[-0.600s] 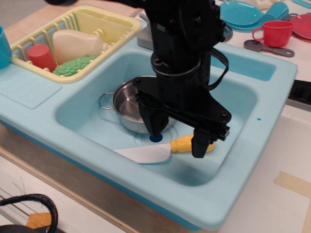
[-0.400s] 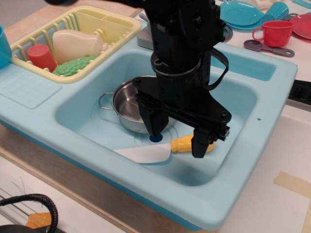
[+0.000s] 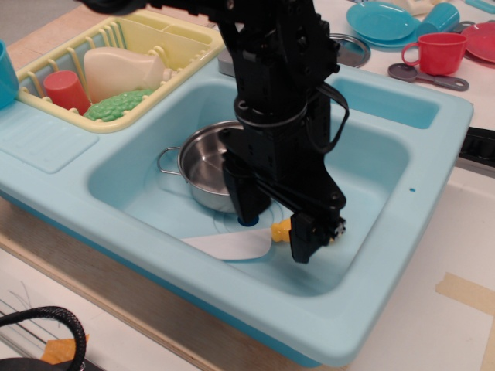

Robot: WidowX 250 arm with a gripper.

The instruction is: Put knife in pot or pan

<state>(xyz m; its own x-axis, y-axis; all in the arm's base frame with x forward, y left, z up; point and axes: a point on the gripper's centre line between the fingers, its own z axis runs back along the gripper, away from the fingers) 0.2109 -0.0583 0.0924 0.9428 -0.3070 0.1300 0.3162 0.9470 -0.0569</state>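
The knife (image 3: 232,246) lies flat on the sink floor near the front wall, its white blade pointing left and its yellow-orange handle pointing right. My gripper (image 3: 277,224) is low in the sink and open. Its two black fingers (image 3: 249,202) straddle the handle, one behind it and one in front to the right, and hide most of it. The shiny steel pot (image 3: 199,166) stands empty just behind and to the left of the knife, partly hidden by my arm. Whether the fingers touch the handle is not clear.
The light blue sink (image 3: 131,232) has raised walls all round. A yellow dish rack (image 3: 186,35) with a red cup, a cream piece and a green piece sits at the back left. A red mug (image 3: 439,52), a grey spoon (image 3: 421,76) and blue dishes (image 3: 383,22) are at the back right.
My gripper has shifted a little left and lower over the knife handle, and the gap between its fingers has narrowed. The knife and the pot have not moved.
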